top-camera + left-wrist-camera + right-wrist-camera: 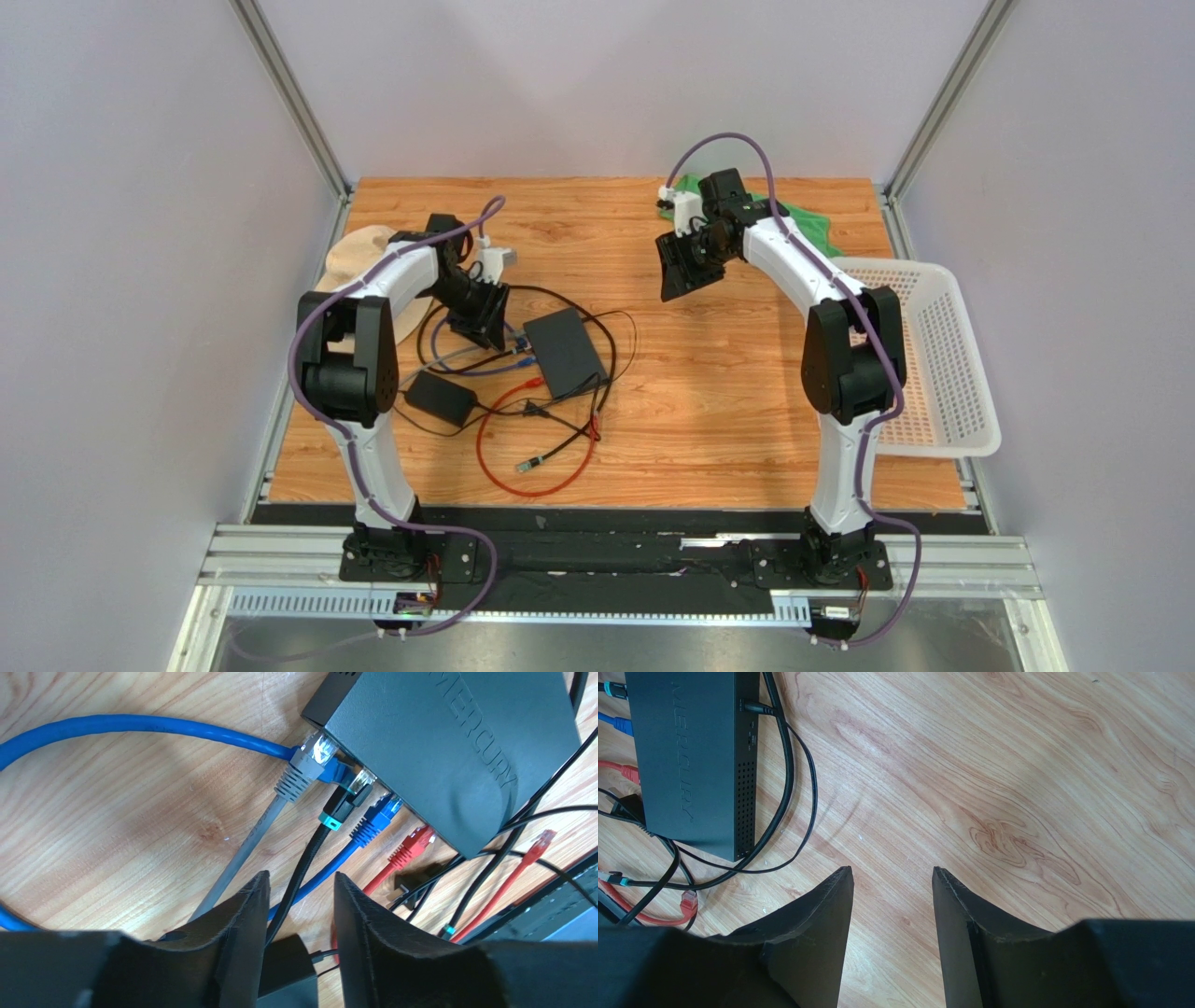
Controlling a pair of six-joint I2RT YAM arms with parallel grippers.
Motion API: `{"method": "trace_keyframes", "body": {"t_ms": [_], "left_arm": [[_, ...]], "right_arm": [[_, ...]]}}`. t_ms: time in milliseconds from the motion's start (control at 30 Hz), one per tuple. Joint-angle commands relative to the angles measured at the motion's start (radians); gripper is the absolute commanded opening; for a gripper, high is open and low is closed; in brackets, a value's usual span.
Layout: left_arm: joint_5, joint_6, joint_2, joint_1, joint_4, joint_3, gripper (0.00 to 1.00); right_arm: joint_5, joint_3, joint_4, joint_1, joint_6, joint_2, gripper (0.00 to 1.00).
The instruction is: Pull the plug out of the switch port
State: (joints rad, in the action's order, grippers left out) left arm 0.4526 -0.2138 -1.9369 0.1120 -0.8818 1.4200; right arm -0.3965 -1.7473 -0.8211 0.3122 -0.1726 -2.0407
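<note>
I have the switch flat on the desk, left of centre, MERCURY lettering on top; its port edge faces the left gripper. Five plugs sit in a row there: grey plug, blue plug, black plug with a teal band, blue plug, red plug; I can't tell which one is the target. Left jaws closing, clamping nothing; they sit just short of the plugs, with the black lead and blue lead passing under the gap. The right gripper hangs over bare desk, right of the switch and farther back, well apart from it; jaws released, holding nothing. The adapter brick lies near-left of the switch; a red cable loops nearer to me, one end loose. There's a white basket at the right edge and a green cloth far right.
</note>
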Motion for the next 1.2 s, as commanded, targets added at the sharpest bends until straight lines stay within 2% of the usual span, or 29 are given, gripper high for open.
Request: {"method": "trace_keyframes", "body": {"t_ms": [0, 200, 400, 433, 533, 733, 900, 1167], "left_arm": [[0.029, -0.082, -0.022, 0.011, -0.025, 0.007, 0.45], [0.072, -0.114, -0.042, 0.052, -0.007, 0.01, 0.4], [0.038, -0.127, -0.059, 0.101, 0.006, 0.04, 0.35], [0.032, -0.136, -0.059, 0.113, 0.006, 0.045, 0.26], [0.008, -0.176, -0.066, 0.147, 0.004, 0.059, 0.14], [-0.118, -0.309, -0.105, 0.247, -0.006, 0.105, 0.08], [-0.106, -0.338, -0.154, 0.297, 0.007, 0.186, 0.05], [-0.085, -0.593, -0.158, 0.368, 0.196, 0.197, 0.01]], "right_arm": [[0.01, -0.001, 0.019, 0.007, -0.005, 0.02, 0.5], [0.042, 0.012, 0.011, 0.007, -0.021, 0.046, 0.5], [0.035, 0.058, 0.008, 0.008, -0.021, 0.073, 0.5], [0.031, 0.063, 0.008, 0.007, -0.019, 0.076, 0.5], [0.031, 0.075, 0.011, 0.007, -0.019, 0.089, 0.5], [0.068, 0.112, 0.01, 0.007, -0.03, 0.143, 0.5], [0.087, 0.201, 0.016, 0.007, -0.045, 0.212, 0.5], [0.093, 0.278, 0.037, -0.013, -0.03, 0.27, 0.5]]}}
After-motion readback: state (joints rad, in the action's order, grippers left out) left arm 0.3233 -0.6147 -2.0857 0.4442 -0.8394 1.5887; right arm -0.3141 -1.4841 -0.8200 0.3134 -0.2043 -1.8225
